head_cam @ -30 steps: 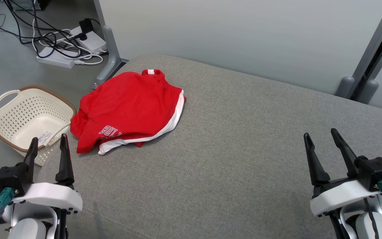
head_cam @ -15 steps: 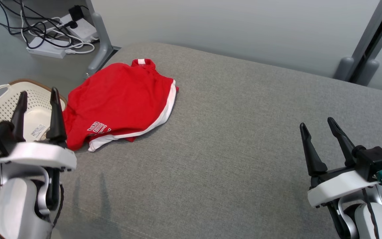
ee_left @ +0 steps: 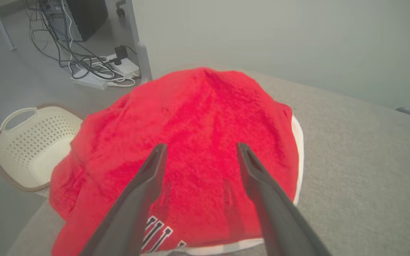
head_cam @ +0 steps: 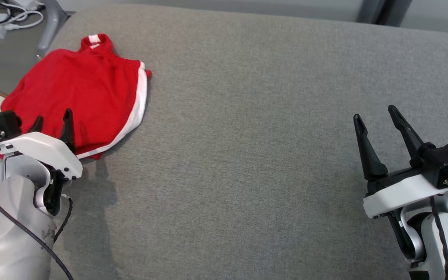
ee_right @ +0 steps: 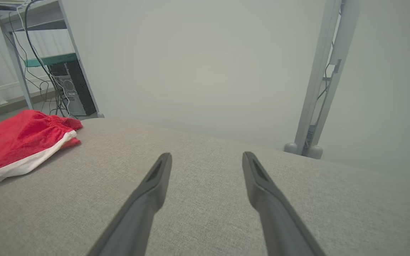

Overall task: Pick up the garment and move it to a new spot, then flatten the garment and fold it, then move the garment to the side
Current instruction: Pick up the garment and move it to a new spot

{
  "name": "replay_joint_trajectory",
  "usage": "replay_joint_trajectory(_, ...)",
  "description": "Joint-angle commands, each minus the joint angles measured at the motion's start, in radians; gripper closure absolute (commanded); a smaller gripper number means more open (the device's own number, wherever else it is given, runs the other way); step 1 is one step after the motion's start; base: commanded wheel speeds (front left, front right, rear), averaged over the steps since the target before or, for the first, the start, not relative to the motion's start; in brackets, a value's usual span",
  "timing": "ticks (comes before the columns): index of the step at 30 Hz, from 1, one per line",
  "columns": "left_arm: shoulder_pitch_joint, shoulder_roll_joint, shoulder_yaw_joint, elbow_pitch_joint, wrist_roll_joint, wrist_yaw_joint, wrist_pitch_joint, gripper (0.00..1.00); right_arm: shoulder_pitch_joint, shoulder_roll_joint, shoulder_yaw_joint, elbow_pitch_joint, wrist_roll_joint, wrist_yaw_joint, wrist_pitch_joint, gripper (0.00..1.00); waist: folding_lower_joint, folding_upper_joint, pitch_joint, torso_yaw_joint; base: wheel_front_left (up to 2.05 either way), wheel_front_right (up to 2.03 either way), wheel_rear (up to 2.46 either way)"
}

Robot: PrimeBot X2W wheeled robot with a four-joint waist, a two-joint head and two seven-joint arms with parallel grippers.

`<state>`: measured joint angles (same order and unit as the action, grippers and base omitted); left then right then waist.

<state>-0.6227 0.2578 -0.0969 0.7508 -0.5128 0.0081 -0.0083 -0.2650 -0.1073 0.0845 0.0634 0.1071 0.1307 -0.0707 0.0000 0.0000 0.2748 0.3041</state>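
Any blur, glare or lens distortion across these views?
Head view: sharp, soft left-arm shadow on the grey cushion. Left wrist view: red garment bulged by wide lens, left fingers blurred. Right wrist view: right fingers soft, wall evenly lit, no glare.

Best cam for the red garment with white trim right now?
Head view: the red garment with white trim lies nearly whole on the grey fabric cushion, its near edge hidden behind the left gripper. Left wrist view is closer, but the fingers cover part and the bottom edge crops it. Right wrist view catches one cropped end.
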Motion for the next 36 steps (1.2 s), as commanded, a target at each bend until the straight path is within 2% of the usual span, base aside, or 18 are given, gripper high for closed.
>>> replay_joint_trajectory(1,-0.036,-0.002,-0.004,0.063,-0.010,-0.015,0.007,0.00,-0.016,-0.008,-0.003,-0.005,-0.005,0.000,0.006,0.00,0.0000,0.0000,0.063,-0.047,0.00,0.00,0.00)
replay_joint_trajectory(10,-0.143,-0.020,-0.013,0.358,-0.042,-0.062,0.093,0.00,-0.057,-0.012,0.008,0.000,0.001,0.000,0.001,0.00,0.0000,0.0000,0.115,-0.069,0.00,0.00,0.00)
replay_joint_trajectory(11,-0.151,-0.022,-0.012,0.376,-0.048,-0.067,0.096,0.33,-0.059,-0.012,0.009,0.001,0.003,0.000,0.000,0.00,0.0000,0.0000,0.116,-0.071,0.00,0.00,0.00)
replay_joint_trajectory(12,-0.161,-0.018,-0.009,0.388,-0.051,-0.070,0.083,0.71,-0.062,-0.011,0.010,0.003,0.004,0.000,-0.001,0.00,0.0000,0.0000,0.117,-0.072,0.00,0.00,0.00)
replay_joint_trajectory(13,-0.171,-0.014,-0.010,0.399,-0.050,-0.072,0.074,1.00,-0.063,-0.010,0.011,0.005,0.005,0.000,-0.002,0.00,0.0000,0.0000,0.117,-0.073,0.00,0.00,0.00)
replay_joint_trajectory(21,-0.237,0.027,-0.018,0.410,-0.025,-0.074,-0.077,1.00,-0.050,-0.006,-0.008,0.018,0.009,0.000,-0.011,0.00,0.0000,0.0000,0.087,-0.065,0.00,0.00,0.00)
replay_joint_trajectory(27,-0.299,0.075,-0.013,0.357,-0.007,-0.061,-0.210,1.00,-0.031,0.001,-0.027,0.026,0.023,0.000,-0.023,0.00,0.0000,0.0000,0.036,-0.053,0.00,0.00,0.00)
replay_joint_trajectory(31,-0.315,0.101,-0.007,0.273,0.008,-0.050,-0.242,1.00,-0.011,0.007,-0.036,0.031,0.023,0.000,-0.034,0.00,0.0000,0.0000,-0.012,-0.056,0.00,0.00,0.00)
replay_joint_trajectory(36,-0.251,0.115,0.004,0.073,0.031,-0.020,-0.253,1.00,0.022,0.021,-0.048,0.034,0.028,0.000,-0.047,0.00,0.0000,0.0000,-0.081,-0.071,0.00,0.00,0.00)
